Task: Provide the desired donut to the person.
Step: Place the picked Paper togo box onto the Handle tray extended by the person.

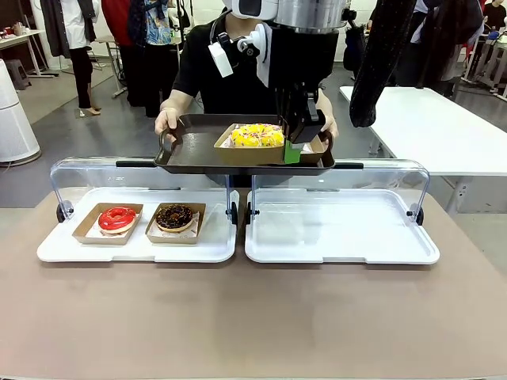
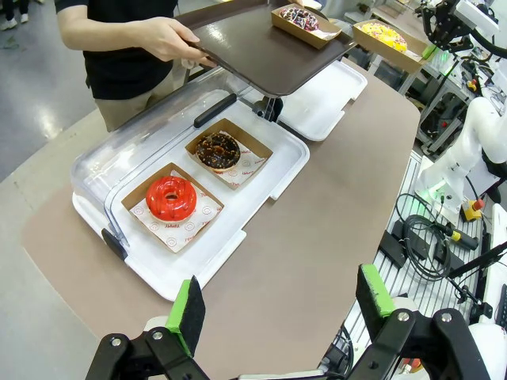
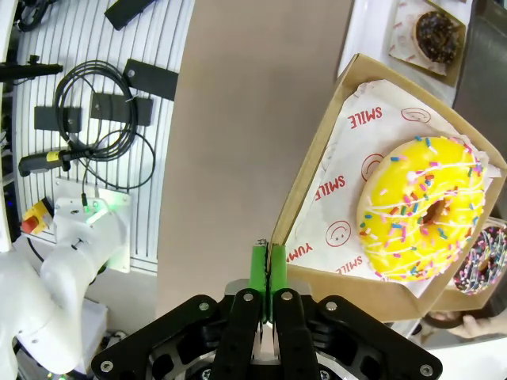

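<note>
My right fingers [image 3: 264,255], pinched shut on the yellow donut's box [image 3: 317,170] corner, hold it in front of the person's tray [image 1: 190,150] and well higher; left fingers [image 2: 281,305] wide.

White arm [image 1: 273,12], black gripper [image 1: 295,146] (green pads [image 3: 259,265]).

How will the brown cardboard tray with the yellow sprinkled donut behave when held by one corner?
The brown cardboard tray is thin, so it probably flexes and sags under the yellow sprinkled donut. The right gripper pinches only its rim, so it may tilt. The icing looks soft, likely fragile.
</note>
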You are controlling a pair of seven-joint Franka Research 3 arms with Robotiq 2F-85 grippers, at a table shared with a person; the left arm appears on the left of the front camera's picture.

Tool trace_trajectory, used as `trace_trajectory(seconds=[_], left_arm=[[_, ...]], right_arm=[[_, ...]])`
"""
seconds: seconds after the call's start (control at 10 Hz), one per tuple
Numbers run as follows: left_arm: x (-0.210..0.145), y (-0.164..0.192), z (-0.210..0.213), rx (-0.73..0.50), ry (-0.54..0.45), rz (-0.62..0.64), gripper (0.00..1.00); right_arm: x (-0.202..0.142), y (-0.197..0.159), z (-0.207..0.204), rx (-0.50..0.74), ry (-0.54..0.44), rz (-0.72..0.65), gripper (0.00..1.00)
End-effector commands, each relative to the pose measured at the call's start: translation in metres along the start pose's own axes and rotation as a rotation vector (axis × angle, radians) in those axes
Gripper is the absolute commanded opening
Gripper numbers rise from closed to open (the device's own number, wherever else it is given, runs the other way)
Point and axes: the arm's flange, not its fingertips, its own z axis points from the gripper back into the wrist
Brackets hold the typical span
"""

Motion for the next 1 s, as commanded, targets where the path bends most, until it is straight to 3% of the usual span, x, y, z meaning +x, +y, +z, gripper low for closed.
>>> trace_trajectory(seconds=[0.0, 0.2, 0.5, 0.9], left_arm=[[0.0, 0.0, 0.001, -0.009, -0.024, -0.018, 1.0], [0.0, 0.0, 0.001, -0.009, -0.024, -0.018, 1.0], [0.0, 0.0, 0.001, -0.009, -0.024, -0.018, 1.0], [0.0, 0.0, 0.001, -0.009, -0.024, -0.018, 1.0]], right_arm=[[0.0, 0.0, 0.0, 0.0, 0.0, 0.0, 0.02], [0.028, -0.021, -0.001, -0.088, -0.016, 0.094, 0.02], [0.061, -0.067, -0.007, -0.094, -0.046, 0.156, 0.02], [0.074, -0.137, -0.014, -0.085, -0.007, 0.165, 0.02]])
